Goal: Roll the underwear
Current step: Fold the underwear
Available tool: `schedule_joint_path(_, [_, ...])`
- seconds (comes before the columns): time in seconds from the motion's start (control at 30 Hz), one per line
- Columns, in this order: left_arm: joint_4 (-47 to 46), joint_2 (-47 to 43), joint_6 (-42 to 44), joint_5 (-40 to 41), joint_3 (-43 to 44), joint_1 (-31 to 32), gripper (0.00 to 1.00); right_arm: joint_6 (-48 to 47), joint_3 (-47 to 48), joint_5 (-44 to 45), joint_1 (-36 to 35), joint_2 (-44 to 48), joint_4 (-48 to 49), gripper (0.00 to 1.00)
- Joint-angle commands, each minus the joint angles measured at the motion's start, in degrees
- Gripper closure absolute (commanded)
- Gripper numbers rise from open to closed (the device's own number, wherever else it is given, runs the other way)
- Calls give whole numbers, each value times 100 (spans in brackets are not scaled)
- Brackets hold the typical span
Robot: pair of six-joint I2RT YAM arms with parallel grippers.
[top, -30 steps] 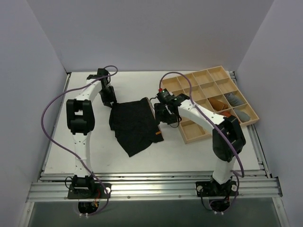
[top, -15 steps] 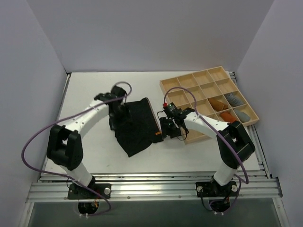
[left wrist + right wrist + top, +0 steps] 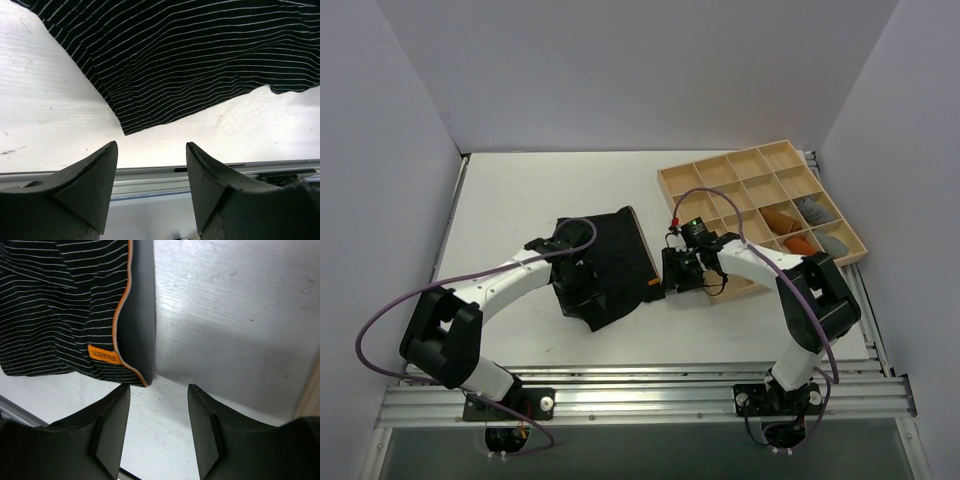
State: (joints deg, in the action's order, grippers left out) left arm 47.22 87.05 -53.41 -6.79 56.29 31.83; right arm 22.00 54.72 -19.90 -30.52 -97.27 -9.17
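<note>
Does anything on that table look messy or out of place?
Only the underwear: it lies spread out and crooked on the table, with one pointed corner sticking out toward the near edge. Nothing looks spilled or damaged.

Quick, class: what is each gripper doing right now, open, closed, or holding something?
Left gripper: open, holding nothing, just off a corner of the underwear.
Right gripper: open, holding nothing, beside the waistband edge.
</note>
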Motion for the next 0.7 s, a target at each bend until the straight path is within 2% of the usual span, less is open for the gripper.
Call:
schedule_joint_path(0.0, [-432, -179, -380, -112, -258, 25, 35, -3, -93, -374, -103, 130, 248, 55])
schedule_joint_path(0.27, [-1031, 67, -653, -402, -900, 51, 36, 155, -163, -269, -173, -125, 337, 56])
schedule_joint_path(0.37, [-1206, 58, -688, -341, -1076, 60, 37, 191, -277, -172, -182, -55, 372, 61])
schedule_joint_path(0.5, [-1365, 128, -829, -244, -1234, 60, 42, 261, -392, -67, -182, -20, 389, 74])
schedule_joint_path(0.57, [-1400, 242, -838, -183, -1252, 51, 52, 279, -418, -14, -182, -20, 407, 78])
schedule_joint_path(0.6, [-1400, 278, -812, -157, -1226, 51, 58, 287, -436, -14, -173, -28, 416, 83])
schedule_joint_path(0.63, [-1356, 304, -812, -113, -1200, 51, 72, 270, -436, -14, -165, -37, 425, 86])
schedule_joint_path(0.67, [-1321, 339, -794, -78, -1173, 42, 79, 261, -427, 30, -156, -46, 381, 90])
